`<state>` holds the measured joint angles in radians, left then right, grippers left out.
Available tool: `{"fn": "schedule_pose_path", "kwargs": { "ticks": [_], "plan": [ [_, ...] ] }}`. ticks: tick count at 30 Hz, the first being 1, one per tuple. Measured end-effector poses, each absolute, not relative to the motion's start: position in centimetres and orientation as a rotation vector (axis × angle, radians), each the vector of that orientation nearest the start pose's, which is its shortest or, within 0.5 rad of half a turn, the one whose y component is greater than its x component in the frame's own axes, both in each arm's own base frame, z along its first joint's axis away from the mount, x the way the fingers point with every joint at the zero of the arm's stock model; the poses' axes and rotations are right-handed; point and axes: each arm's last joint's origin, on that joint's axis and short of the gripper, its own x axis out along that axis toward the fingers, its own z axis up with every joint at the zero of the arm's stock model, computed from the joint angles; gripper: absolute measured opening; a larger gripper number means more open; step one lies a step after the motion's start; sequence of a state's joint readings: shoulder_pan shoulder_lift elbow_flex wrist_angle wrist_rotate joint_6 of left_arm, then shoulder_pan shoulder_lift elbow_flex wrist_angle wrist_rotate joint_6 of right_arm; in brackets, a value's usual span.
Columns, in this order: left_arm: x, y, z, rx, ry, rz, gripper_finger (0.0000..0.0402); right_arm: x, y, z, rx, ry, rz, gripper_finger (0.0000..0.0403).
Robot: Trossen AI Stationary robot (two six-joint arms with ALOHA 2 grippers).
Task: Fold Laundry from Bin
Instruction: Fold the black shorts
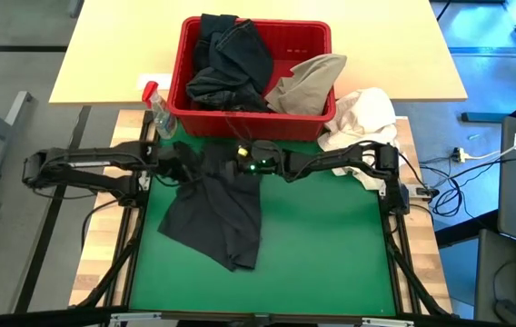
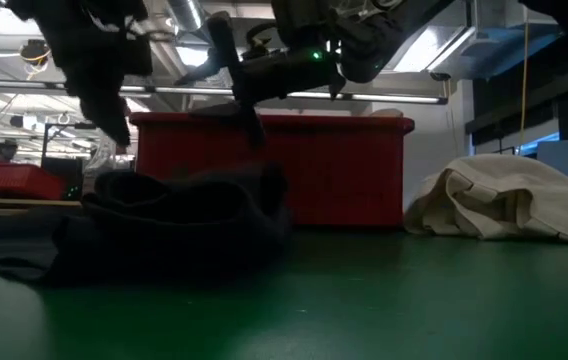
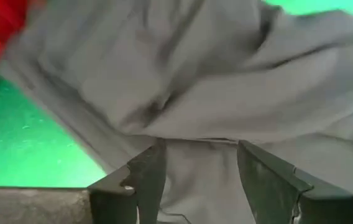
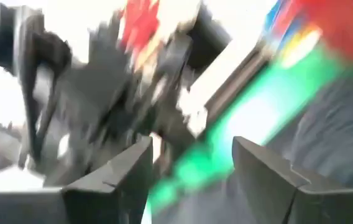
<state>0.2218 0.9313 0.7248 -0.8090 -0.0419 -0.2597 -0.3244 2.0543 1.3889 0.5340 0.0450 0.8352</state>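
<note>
left gripper [image 3: 195, 180]: fingers spread, dark garment [image 1: 214, 207] between and beneath | right gripper [image 4: 192, 171]: fingers apart, holding nothing, garment just below | red bin [image 1: 256, 123] just beyond both

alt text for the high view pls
A dark garment lies crumpled on the green mat, with the left gripper and right gripper at its top edge. Behind sits the red bin of clothes.
</note>
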Motion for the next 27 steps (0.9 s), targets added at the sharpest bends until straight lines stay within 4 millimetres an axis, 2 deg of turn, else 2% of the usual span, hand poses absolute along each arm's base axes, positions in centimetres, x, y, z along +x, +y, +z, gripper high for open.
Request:
{"fn": "schedule_pose_path", "kwargs": {
  "ticks": [3, 7, 10, 14, 18, 23, 27],
  "plan": [
    [16.2, 3.8, 25.4, -0.312, 0.883, 0.387, 0.0188, 44.3, -15.2, 22.4, 0.758, -0.065, -0.467, 0.0222],
    [16.6, 3.9, 25.0, -0.315, 0.808, 0.409, 0.0188, 44.1, -14.9, 21.4, 0.623, 0.133, -0.337, 0.0222],
    [17.1, 3.7, 23.3, -0.326, 0.779, 0.363, 0.0188, 43.4, -14.6, 21.4, 0.538, 0.276, -0.273, 0.0223],
    [17.2, 3.4, 20.3, -0.379, 0.739, 0.377, 0.0188, 41.5, -14.2, 22.0, 0.355, 0.515, -0.333, 0.0223],
    [16.8, 3.3, 17.0, -0.458, 0.718, 0.421, 0.0188, 40.2, -13.7, 19.7, 0.212, 0.771, -0.383, 0.0223],
    [16.1, 3.2, 13.9, -0.475, 0.829, 0.459, 0.0188, 40.1, -12.6, 16.1, 0.156, 0.837, -0.322, 0.0223],
    [16.5, 3.4, 13.0, -0.393, 0.883, 0.461, 0.0188, 40.5, -11.3, 15.2, 0.144, 0.838, -0.287, 0.0223]
  ]
}}
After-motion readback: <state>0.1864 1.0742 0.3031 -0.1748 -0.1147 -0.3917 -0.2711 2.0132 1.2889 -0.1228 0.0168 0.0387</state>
